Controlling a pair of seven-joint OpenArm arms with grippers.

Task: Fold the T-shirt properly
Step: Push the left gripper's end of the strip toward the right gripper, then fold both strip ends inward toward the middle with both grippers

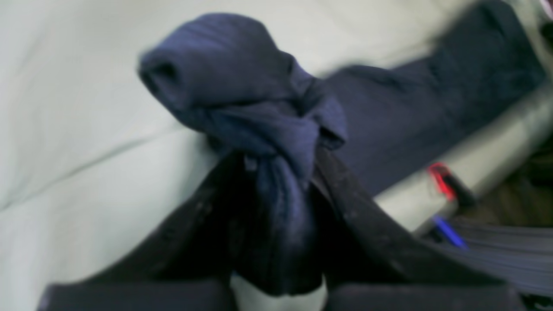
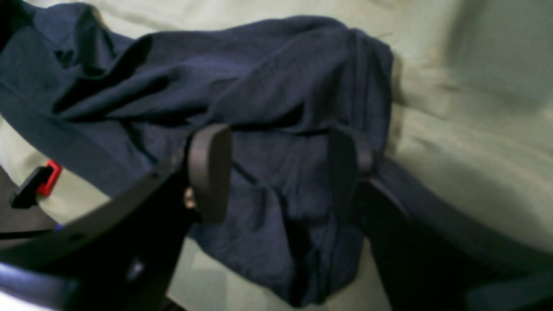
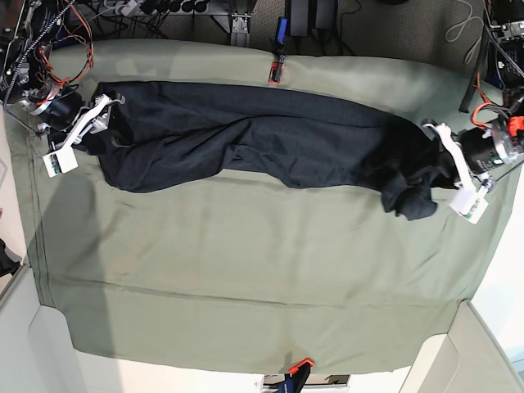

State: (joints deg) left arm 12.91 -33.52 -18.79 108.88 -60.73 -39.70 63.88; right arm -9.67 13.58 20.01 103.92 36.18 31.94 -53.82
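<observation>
The dark navy T-shirt point(image 3: 270, 139) lies stretched in a long crumpled band across the far half of the green-covered table. At the band's right end in the base view, my left gripper point(image 3: 438, 168) is shut on a bunched knot of shirt fabric point(image 1: 242, 86), which bulges out past its fingertips point(image 1: 276, 172). My right gripper point(image 3: 102, 123) is at the band's left end. In the right wrist view its jaws point(image 2: 278, 172) stand wide apart over wrinkled shirt cloth point(image 2: 259, 77), with both dark pads point(image 2: 209, 168) in plain sight. Nothing looks pinched between them.
The sage-green table cloth point(image 3: 246, 270) covers the whole table. A red and blue clamp sits at the far edge, and an orange clamp point(image 3: 301, 364) at the near edge. Loose wires hang at the back left point(image 3: 49, 41).
</observation>
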